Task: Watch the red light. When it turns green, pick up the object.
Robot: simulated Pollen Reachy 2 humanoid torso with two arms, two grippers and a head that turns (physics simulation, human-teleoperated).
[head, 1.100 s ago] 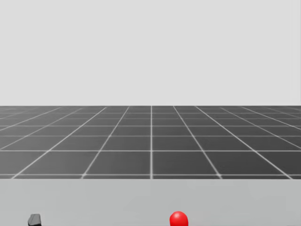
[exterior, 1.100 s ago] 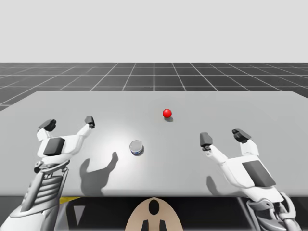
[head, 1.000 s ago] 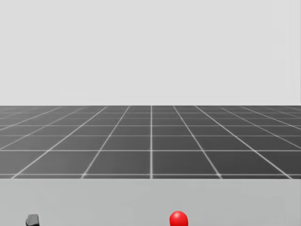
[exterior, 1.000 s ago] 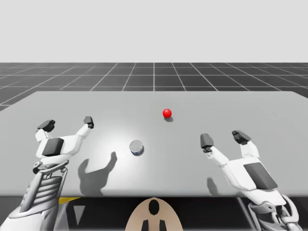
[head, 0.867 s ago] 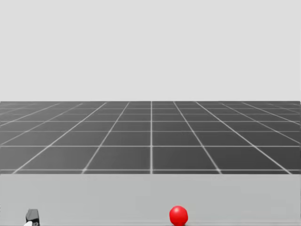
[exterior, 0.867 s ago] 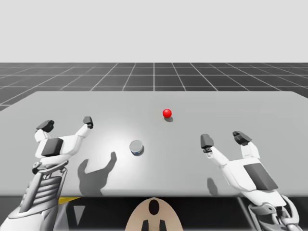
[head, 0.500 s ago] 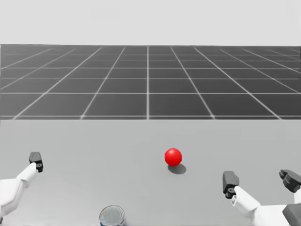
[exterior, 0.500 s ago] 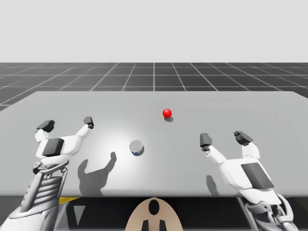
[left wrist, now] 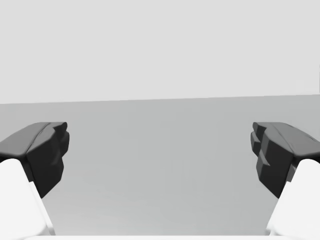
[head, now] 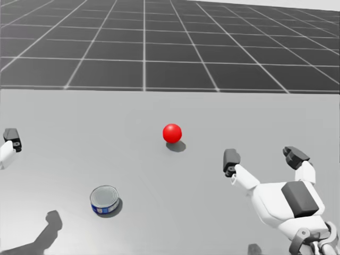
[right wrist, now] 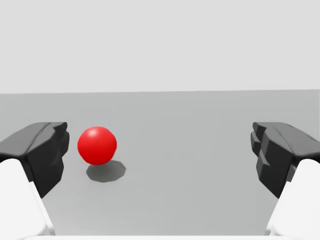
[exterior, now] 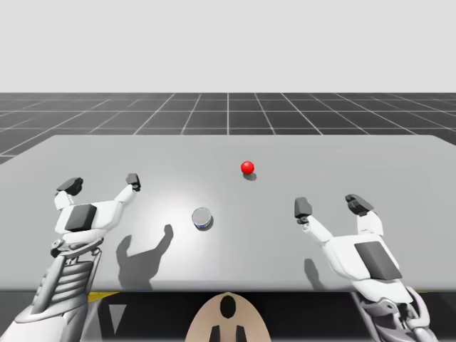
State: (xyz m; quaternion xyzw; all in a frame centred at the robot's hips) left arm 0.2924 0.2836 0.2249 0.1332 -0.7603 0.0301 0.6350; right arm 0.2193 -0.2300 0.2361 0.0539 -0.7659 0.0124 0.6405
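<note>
Sitting between left claw [exterior: 100,183] and right claw [exterior: 330,206]: can [exterior: 201,218].

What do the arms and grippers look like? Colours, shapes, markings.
Both arms have ribbed light-grey forearms that end in white moulded hands. The left gripper and right gripper match. Each has a dark grey rectangular panel on the hand's back and two white fingers tipped with blocky dark grey pads.

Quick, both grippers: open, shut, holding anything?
My left gripper: open, holding nothing.
My right gripper: open, holding nothing; the red light lies ahead of it.
</note>
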